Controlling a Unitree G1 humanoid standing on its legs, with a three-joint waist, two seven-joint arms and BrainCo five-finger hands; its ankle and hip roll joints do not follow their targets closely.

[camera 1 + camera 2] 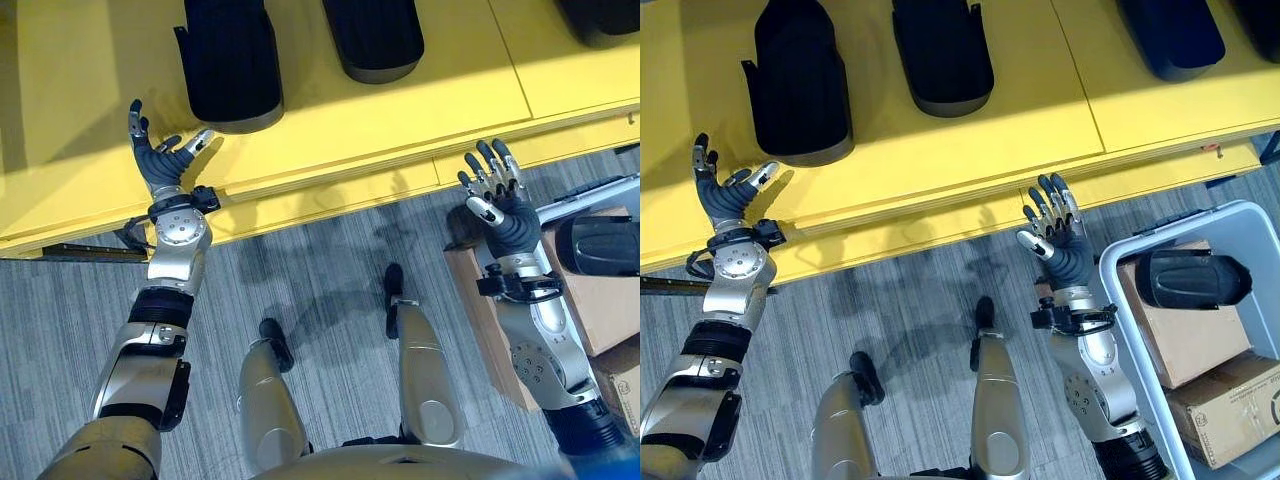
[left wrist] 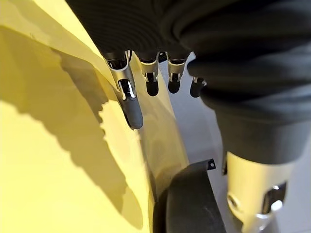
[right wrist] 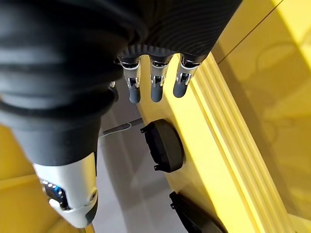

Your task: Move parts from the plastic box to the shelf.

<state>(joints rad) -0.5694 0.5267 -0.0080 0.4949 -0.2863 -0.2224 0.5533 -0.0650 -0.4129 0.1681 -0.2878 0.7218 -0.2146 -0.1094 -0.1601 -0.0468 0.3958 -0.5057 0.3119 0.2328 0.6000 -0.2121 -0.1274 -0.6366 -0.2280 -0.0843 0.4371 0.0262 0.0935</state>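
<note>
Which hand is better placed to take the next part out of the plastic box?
The right hand, probably: it is open beside the plastic box holding a black part. The left hand is far away, over the shelf.

Both hands raised and empty at the shelf edge.

My left hand [image 1: 160,155] is held open, fingers spread, over the front edge of the yellow shelf [image 1: 400,110], near a black part [image 1: 232,62] lying on it; a second black part [image 1: 375,38] lies beside that. My right hand [image 1: 500,205] is open above the floor, just beside another black part [image 1: 600,245] on a cardboard box [image 1: 600,300].
</note>
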